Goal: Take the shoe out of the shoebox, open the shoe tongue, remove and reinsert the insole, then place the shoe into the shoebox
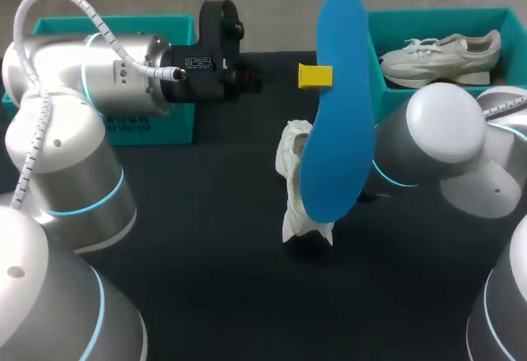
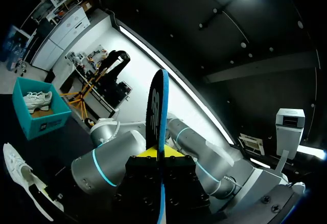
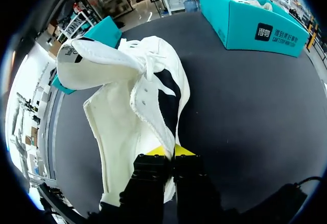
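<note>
Shoe (image 1: 292, 163), half hidden behind the insole (image 1: 333, 114) the left claw (image 2: 160, 153) clamps, is clamped by the right claw (image 3: 168, 151).

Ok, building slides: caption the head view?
Left gripper holds the blue insole upright; right gripper grips the white shoe; another shoe lies in the teal shoebox.

Blue insole (image 1: 333, 114), white shoe (image 1: 290, 161) (cream-white inside), teal shoebox (image 1: 436, 15).
</note>
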Motion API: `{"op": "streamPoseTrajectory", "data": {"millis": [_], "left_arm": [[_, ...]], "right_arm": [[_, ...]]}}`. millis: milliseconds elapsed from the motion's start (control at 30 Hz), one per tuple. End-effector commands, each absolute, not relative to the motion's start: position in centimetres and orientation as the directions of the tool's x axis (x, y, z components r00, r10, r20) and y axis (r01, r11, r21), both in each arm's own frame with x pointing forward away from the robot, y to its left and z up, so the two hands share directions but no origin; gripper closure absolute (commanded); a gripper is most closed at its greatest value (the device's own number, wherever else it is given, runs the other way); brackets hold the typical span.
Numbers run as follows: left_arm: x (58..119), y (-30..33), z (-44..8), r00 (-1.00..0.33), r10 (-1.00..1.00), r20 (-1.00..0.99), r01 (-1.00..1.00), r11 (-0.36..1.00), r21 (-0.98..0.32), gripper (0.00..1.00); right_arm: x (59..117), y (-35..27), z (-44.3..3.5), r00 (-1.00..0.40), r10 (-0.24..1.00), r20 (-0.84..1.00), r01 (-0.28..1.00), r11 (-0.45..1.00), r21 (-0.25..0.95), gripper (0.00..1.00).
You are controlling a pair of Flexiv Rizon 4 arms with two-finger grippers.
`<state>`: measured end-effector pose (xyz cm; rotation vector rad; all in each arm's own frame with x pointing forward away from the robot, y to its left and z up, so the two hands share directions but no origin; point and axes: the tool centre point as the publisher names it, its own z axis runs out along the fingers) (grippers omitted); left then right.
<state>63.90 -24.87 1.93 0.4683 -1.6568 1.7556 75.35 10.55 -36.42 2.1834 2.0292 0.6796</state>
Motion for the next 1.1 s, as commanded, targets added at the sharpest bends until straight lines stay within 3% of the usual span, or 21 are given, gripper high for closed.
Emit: {"op": "streamPoseTrajectory", "data": {"millis": [33, 300, 567, 900, 933, 967, 1100], "left_arm": [[63.8, -24.9, 1.8, -0.712, 0.223, 0.666, -0.678, 0.027, -0.734, 1.00], [63.8, -24.9, 1.8, -0.712, 0.223, 0.666, -0.678, 0.027, -0.734, 1.00], [63.8, -24.9, 1.8, -0.712, 0.223, 0.666, -0.678, 0.027, -0.734, 1.00], [63.8, -24.9, 1.8, -0.712, 0.223, 0.666, -0.678, 0.027, -0.734, 1.00], [63.8, -24.9, 1.8, -0.712, 0.223, 0.666, -0.678, 0.027, -0.734, 1.00], [63.8, -24.9, 1.8, -0.712, 0.223, 0.666, -0.678, 0.027, -0.734, 1.00], [63.8, -24.9, 1.8, -0.712, 0.223, 0.666, -0.678, 0.027, -0.734, 1.00]], "right_arm": [[75.3, 10.9, -36.5, 0.025, 0.964, 0.263, 0.932, -0.118, 0.344, 1.00], [74.9, 11.0, -36.9, 0.074, 0.962, 0.264, 0.936, -0.158, 0.314, 1.00], [74.3, 11.8, -38.0, 0.006, 0.973, 0.230, 0.927, -0.092, 0.363, 1.00], [74.1, 11.8, -38.9, 0.036, 0.971, 0.236, 0.933, -0.117, 0.341, 1.00], [74.1, 11.8, -38.9, 0.046, 0.970, 0.239, 0.934, -0.127, 0.335, 0.72], [74.1, 11.8, -38.9, 0.054, 0.969, 0.243, 0.933, -0.136, 0.333, 0.00], [73.8, 11.4, -37.6, 0.078, 0.955, 0.286, 0.933, -0.172, 0.318, 0.00]]}}
